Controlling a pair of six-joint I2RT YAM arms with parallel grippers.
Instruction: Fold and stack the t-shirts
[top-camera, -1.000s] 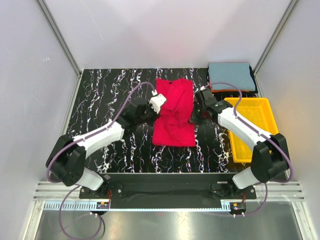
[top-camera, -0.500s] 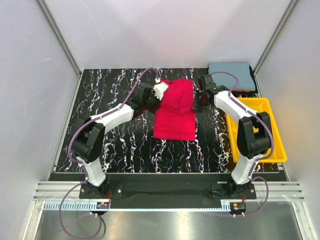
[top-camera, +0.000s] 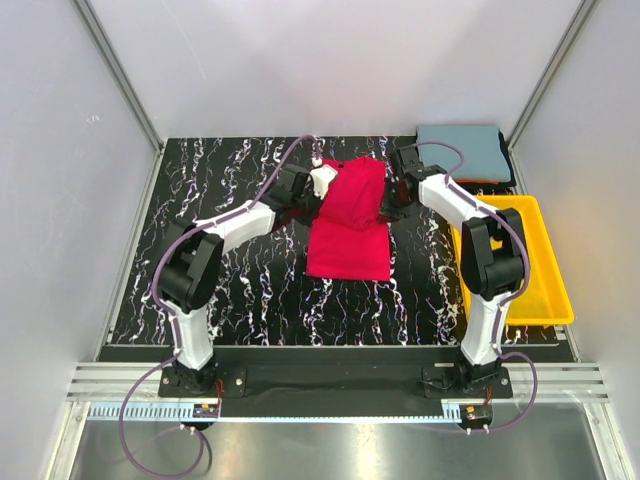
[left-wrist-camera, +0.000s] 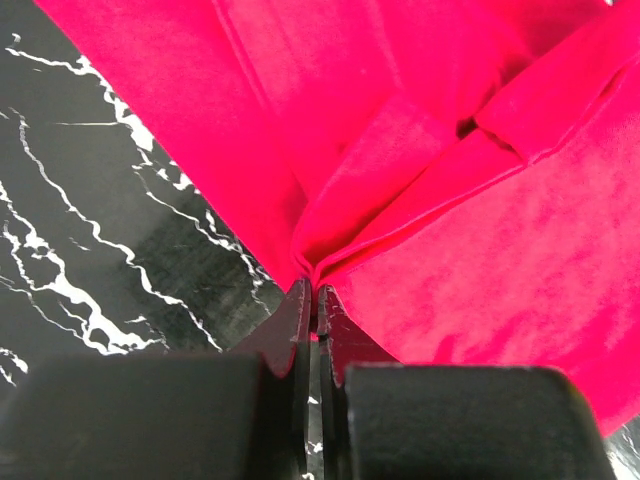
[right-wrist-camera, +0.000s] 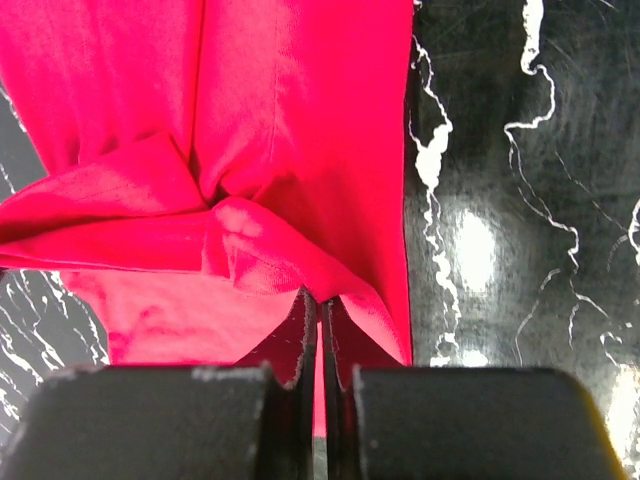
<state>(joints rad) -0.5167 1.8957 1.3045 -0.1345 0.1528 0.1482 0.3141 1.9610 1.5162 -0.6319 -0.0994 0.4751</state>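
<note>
Table: black marble-patterned table (top-camera: 230, 290) with white veins, walled by pale panels on three sides.
Red t-shirt: the red t-shirt (top-camera: 348, 240) lies near the middle of the table, a little toward the far side. Its near part is flat on the surface with a straight near edge. Its far part is drawn in narrower and creased.
Left gripper: the left gripper (top-camera: 322, 182) is at the shirt's far left edge. In the left wrist view its jaws (left-wrist-camera: 312, 295) are pressed together, with a fold of red cloth (left-wrist-camera: 420, 150) pinched at the tips. Creases fan out from the pinch, and the table shows to the left of it.
Right gripper: the right gripper (top-camera: 392, 200) is at the shirt's far right edge, opposite the left one. In the right wrist view its jaws (right-wrist-camera: 320, 300) are clamped on the cloth (right-wrist-camera: 270, 130), and red shows in the slit between them. The shirt's hem runs straight up the frame, with bare table to its right.
Arms: both reach far forward, and their wrists converge on the shirt from either side.
Stack: a folded grey-blue t-shirt (top-camera: 460, 150) sits in the far right corner, well apart from the red one. An orange t-shirt (top-camera: 470, 181) shows as a thin edge beneath it.
Tray: the yellow tray (top-camera: 548, 285) is on the right side of the table, just nearer than the stack. The right arm crosses over its left part.
</note>
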